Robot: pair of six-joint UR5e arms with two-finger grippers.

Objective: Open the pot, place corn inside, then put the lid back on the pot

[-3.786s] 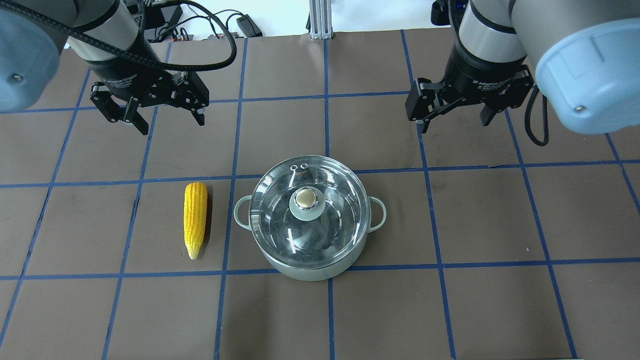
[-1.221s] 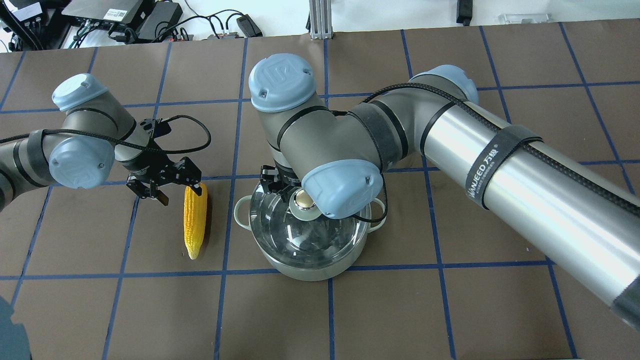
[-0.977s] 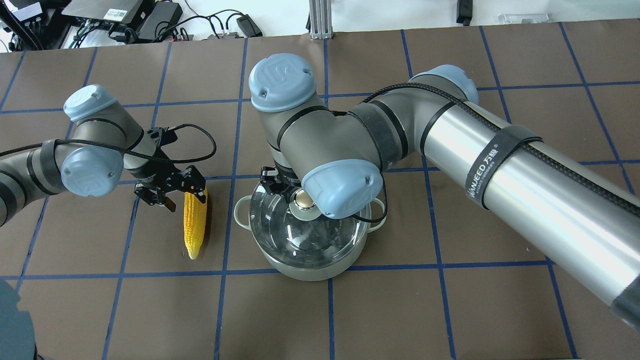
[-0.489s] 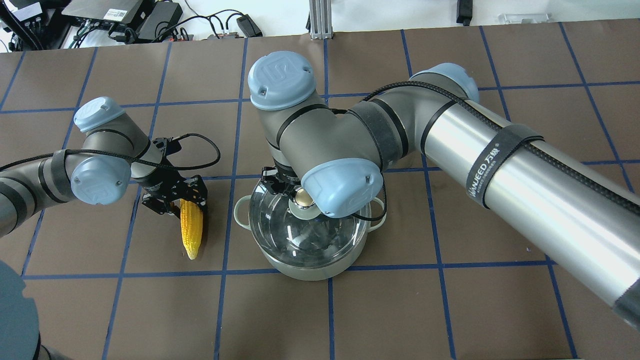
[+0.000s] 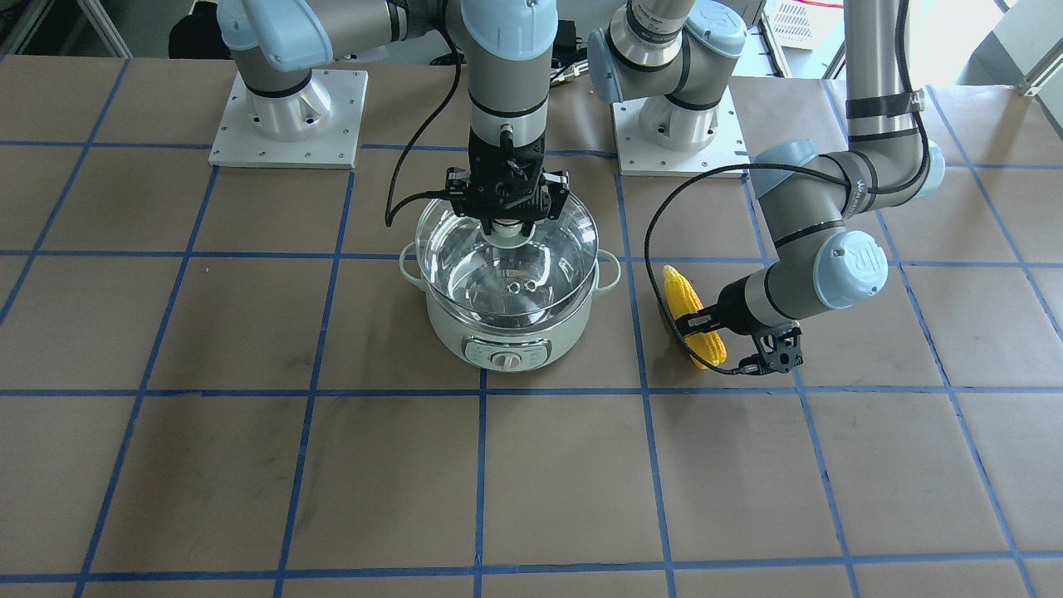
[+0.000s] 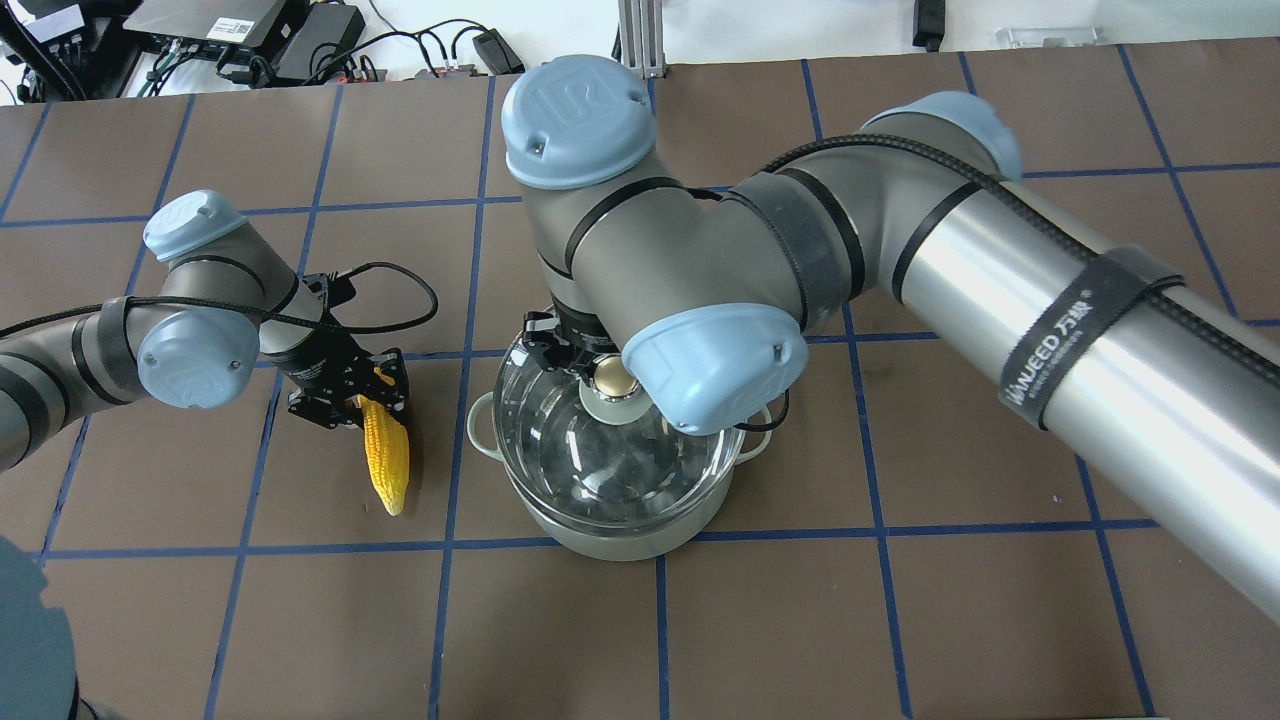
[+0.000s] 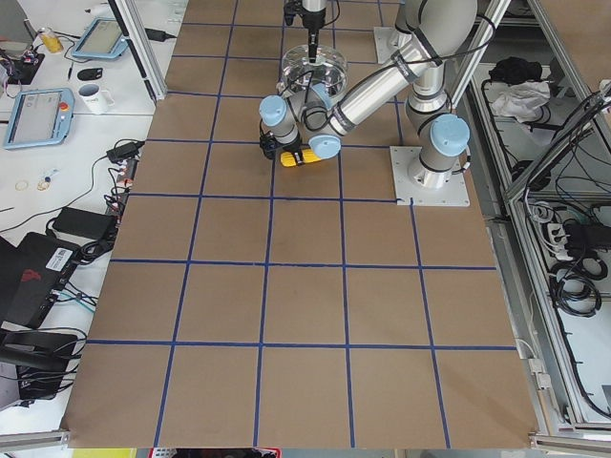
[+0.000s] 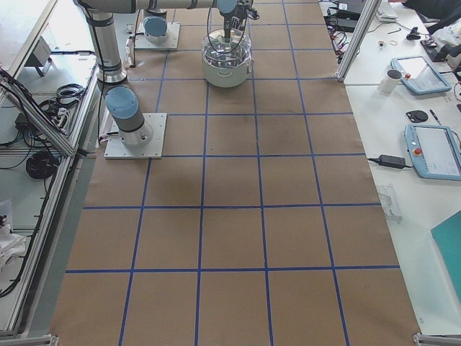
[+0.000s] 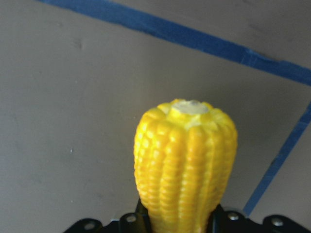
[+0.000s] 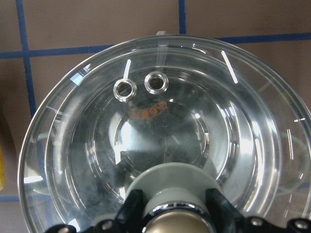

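The mint-green pot (image 5: 507, 349) stands mid-table and also shows in the overhead view (image 6: 620, 540). My right gripper (image 5: 508, 224) is shut on the knob of the glass lid (image 5: 465, 249) and holds the lid a little above the pot's rim. The right wrist view shows the lid (image 10: 160, 121) close below the right gripper (image 10: 177, 213). The yellow corn (image 6: 387, 460) is left of the pot. My left gripper (image 6: 365, 402) is shut on its thick end, which is raised while the tip points at the table. The left wrist view shows the corn (image 9: 184, 160) between the fingers.
The brown table has a grid of blue tape (image 6: 450, 545). Both arm bases (image 5: 286, 116) (image 5: 677, 124) stand behind the pot. The left arm's cable (image 5: 656, 241) loops between pot and corn. Tablets and a mug (image 8: 392, 79) lie on side benches off the table.
Both arms came down from the back of the table. The left gripper slid onto the corn's thick end, shut on it and tilted it up. The right gripper raised the lid slightly.
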